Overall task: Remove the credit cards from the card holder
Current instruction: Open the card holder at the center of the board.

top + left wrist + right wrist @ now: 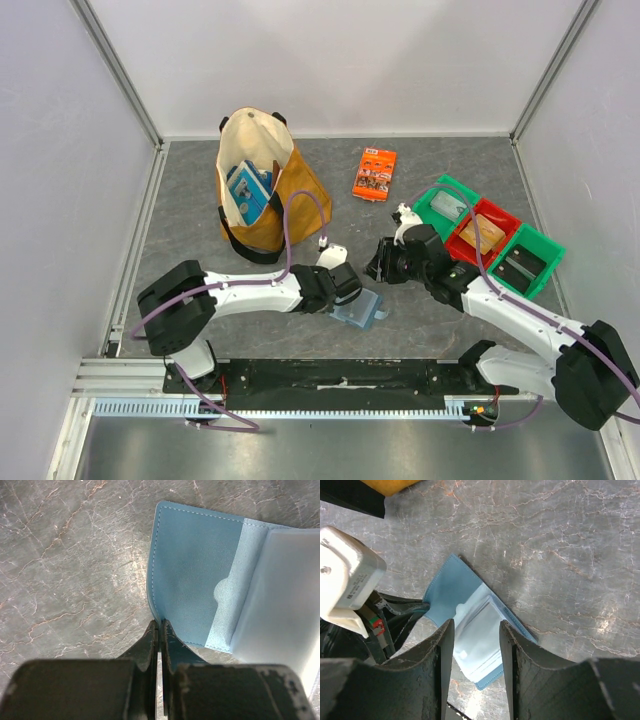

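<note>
In the top view, the card holder (358, 310) lies at lower centre on the table (180, 250). Its left side is blocked by the left gripper (160, 630), which is clamped on the holder's edge. The right gripper (476, 625), jaws apart, takes up the space directly above the holder. Bare tabletop borders the holder's lower and right sides. The tote bag (262, 190) at upper left, the orange packet (375, 172) at upper centre and the bins (545, 240) at right all stand well apart.

Bag (262, 185): tan and cream cloth, standing at upper left, blue-and-white box (247, 190) inside.
Packet (374, 172): orange, printed, lying flat right of the bag.
Bins (500, 210): red between two green, one slanted row, right side.
Table (450, 160): grey, marbled.
</note>
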`<state>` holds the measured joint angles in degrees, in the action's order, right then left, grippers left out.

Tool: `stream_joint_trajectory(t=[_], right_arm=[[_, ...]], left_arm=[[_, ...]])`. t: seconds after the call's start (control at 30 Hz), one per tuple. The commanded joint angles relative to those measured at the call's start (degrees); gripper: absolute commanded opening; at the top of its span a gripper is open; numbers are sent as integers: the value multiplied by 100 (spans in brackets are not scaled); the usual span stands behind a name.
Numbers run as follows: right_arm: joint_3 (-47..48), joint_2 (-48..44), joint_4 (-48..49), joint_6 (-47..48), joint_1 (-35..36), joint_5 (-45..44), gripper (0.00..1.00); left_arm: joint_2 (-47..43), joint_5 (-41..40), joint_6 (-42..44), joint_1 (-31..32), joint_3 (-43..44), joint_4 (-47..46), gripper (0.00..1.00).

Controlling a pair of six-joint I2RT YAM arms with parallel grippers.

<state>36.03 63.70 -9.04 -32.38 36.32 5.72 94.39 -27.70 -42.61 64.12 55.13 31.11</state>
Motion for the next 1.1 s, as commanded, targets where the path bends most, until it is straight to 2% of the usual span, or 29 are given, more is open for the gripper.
stream_joint_trajectory(t=[0.0,0.13,0.23,0.33,0.57,0.7,0.87,1.07], right_arm=[[71,-68,-90,39,-10,148,47],[-271,19,191,-189,-10,535,39],[-684,116,621,-356,-10,807,28],[-974,353,1060,-558,-10,1019,21],[-1353,888,2080,-778,-10,1431,20],[-1257,1205,2529,-910,-2,1722,20],[-897,1583,2547,-814,25,1801,21],[-414,1891,2346,-699,130,1916,21]], left_arm=[[-228,46,-283,48,-47,-132,2],[-219,54,-309,40,-55,-123,2],[-210,81,-327,48,-64,-176,2],[-228,107,-353,57,-73,-202,2],[-333,169,-467,39,-213,-369,4],[-693,151,-494,40,-433,-676,9],[-931,291,-494,48,-600,-1028,20],[-1343,424,-424,48,-697,-1239,44]])
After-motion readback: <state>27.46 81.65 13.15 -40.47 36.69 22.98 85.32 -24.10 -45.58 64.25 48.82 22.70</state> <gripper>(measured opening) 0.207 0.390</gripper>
